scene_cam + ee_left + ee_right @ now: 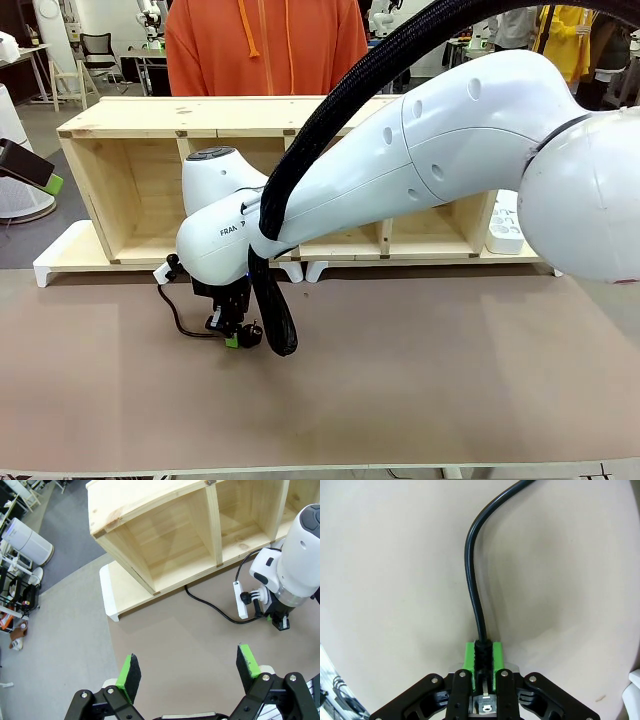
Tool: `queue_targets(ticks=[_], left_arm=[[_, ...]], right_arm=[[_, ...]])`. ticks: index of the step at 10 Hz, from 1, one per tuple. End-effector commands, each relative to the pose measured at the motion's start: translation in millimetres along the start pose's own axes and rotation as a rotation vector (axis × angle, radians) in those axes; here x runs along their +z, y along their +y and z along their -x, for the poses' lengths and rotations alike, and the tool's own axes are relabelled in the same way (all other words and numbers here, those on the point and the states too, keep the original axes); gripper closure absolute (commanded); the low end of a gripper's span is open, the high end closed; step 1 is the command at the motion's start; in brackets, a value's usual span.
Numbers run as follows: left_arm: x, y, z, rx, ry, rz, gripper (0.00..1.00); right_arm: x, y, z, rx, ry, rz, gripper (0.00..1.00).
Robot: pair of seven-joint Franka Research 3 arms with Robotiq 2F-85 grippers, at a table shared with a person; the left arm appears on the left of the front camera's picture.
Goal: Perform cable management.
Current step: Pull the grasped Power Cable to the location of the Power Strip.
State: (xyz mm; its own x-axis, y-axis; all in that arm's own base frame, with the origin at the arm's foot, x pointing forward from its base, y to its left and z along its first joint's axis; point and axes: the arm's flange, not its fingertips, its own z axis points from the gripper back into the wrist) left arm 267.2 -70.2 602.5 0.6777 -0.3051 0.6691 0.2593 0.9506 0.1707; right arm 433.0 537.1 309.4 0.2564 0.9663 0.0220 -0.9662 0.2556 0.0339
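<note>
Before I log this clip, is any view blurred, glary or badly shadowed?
Front view: sharp and evenly lit, with only soft shadow on the table around the right gripper. Left wrist view: sharp, but the wide lens bows the shelf edges. Right wrist view: the cable is crisp and casts a faint shadow beside it. No harsh glare in any of them.

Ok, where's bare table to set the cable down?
Bare table runs right of the right gripper, between the shelf front and the near edge; also left of the cable. Mostly bare too where that gripper clamps it, far from the white power strip.
</note>
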Motion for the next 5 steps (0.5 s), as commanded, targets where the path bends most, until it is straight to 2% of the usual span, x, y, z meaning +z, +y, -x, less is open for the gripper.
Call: queue_targets(ticks=[1,2,3,5], left_arm=[[1,1,1,-0.003,0.006,0.002,0.0],[1,1,1,-0.003,0.006,0.002,0.0],[1,1,1,-0.003,0.006,0.002,0.0],[1,1,1,-0.003,0.006,0.002,0.0]], right_arm=[[0,-1,0,-0.002,-0.001,-0.002,1.0],[0,-1,0,-0.002,-0.001,-0.002,1.0],[0,0,0,0.0,0.0,0.0,0.84],[5,15,22,-0.012,-0.004,0.0,0.84]])
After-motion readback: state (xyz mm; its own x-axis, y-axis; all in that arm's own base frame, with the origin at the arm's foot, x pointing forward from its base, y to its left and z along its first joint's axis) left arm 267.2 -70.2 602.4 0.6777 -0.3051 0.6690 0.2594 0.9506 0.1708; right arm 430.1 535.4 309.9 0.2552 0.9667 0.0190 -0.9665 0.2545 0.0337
